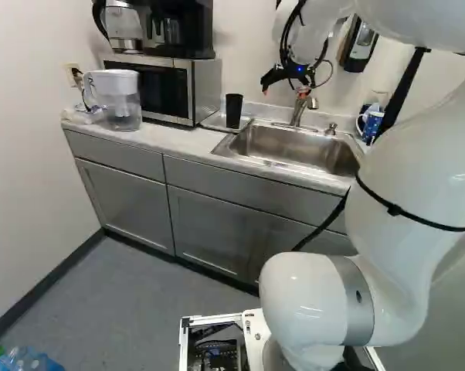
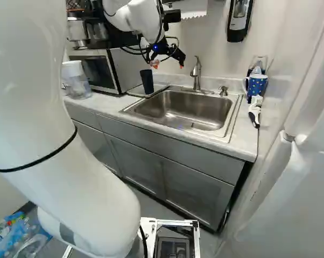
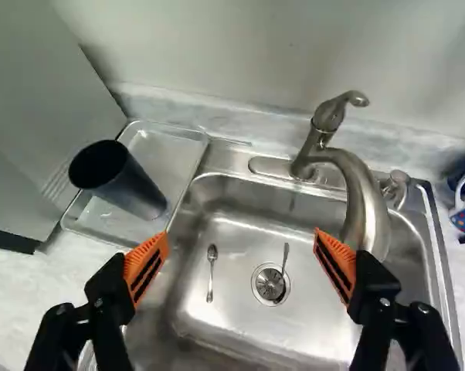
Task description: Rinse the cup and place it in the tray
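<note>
My empty hand (image 3: 241, 234), spread wide, hangs above the sink (image 3: 236, 328), with the black cup (image 3: 128, 187) upright in the tray (image 3: 171, 147) to its left.

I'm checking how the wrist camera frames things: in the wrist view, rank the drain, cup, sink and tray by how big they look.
Largest to smallest:
1. Sink
2. Tray
3. Cup
4. Drain

The counter (image 1: 167, 141) bears pitcher (image 1: 123, 104), microwave (image 1: 164, 89), tray (image 3: 172, 153), mug (image 2: 256, 86).
</note>
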Motion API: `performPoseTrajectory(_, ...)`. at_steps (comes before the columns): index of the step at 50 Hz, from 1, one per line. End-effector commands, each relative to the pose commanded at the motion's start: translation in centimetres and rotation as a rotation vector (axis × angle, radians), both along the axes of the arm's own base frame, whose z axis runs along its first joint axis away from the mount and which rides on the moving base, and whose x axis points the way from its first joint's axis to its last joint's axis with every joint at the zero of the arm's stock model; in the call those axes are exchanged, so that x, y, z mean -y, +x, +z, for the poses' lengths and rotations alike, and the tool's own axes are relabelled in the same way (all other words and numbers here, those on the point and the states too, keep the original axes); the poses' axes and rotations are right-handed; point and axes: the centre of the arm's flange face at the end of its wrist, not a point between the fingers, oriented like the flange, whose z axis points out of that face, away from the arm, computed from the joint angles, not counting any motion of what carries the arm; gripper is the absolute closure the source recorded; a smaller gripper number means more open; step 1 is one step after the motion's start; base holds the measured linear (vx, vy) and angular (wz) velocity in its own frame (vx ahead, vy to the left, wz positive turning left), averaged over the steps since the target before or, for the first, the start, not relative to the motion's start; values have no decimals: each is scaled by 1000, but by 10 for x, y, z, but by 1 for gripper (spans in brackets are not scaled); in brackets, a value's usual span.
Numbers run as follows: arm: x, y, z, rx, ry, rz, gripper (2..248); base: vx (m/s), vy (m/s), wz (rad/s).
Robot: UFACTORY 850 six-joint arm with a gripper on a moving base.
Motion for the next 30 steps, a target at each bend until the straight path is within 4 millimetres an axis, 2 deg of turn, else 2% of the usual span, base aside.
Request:
performPoseTrajectory(14,5,-33,-5,-73,14,-25,3,0,0,0)
performPoseTrajectory(30,19,-64,-10,-128,27,-71,3,0,0,0)
